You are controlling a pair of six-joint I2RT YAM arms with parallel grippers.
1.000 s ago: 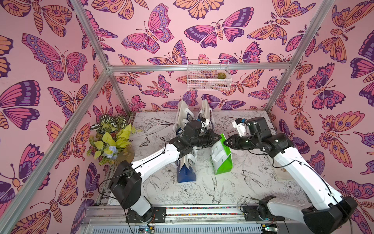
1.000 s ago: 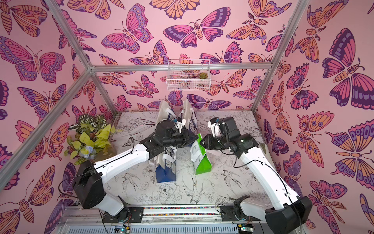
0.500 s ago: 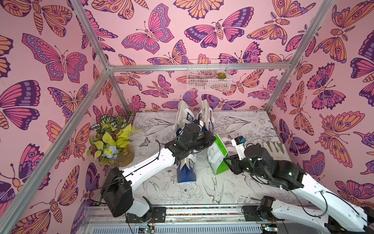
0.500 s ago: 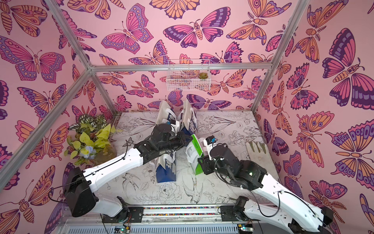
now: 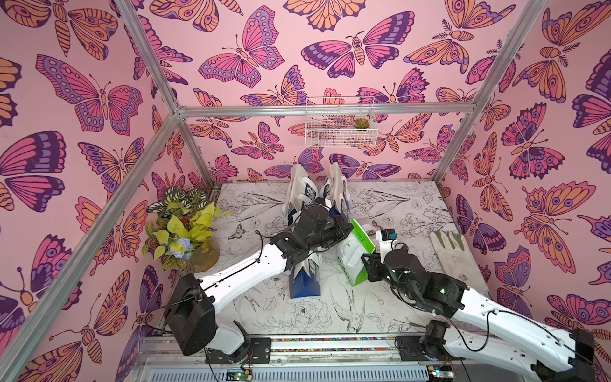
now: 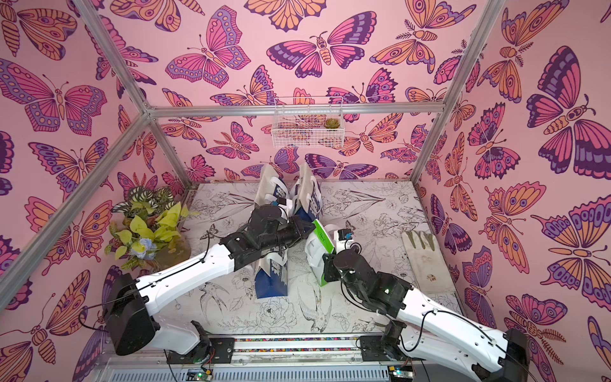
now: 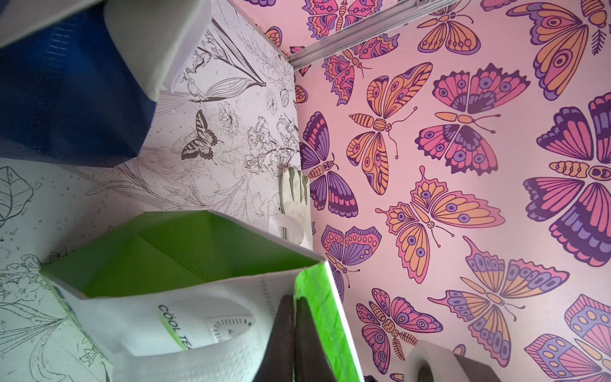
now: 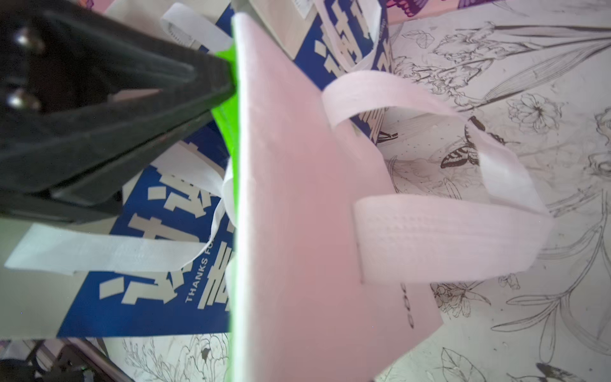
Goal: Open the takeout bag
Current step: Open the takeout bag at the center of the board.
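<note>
The takeout bag [image 5: 355, 254], white outside and green inside, stands mid-table in both top views. My left gripper [image 5: 348, 230] reaches over from the left and is shut on its upper rim. In the left wrist view the black fingers [image 7: 284, 317] pinch the green rim panel, and the takeout bag [image 7: 185, 264] gapes partly open below. My right gripper [image 5: 365, 264] sits low against the bag's near right edge, its jaws hidden. In the right wrist view the bag's wall [image 8: 297, 198] runs edge-on through the middle, with a white handle loop [image 8: 446, 238].
A blue bag [image 5: 304, 281] lies under my left forearm. Two more blue-and-white bags [image 5: 299, 191] stand at the back. A potted plant [image 5: 182, 228] is at the left and a pale glove [image 5: 451, 244] at the right. A wire basket [image 5: 340, 125] hangs on the back wall.
My right arm has swung from beside the bag's top down to its near right edge. The left gripper has kept its hold and drawn the rim slightly left.
</note>
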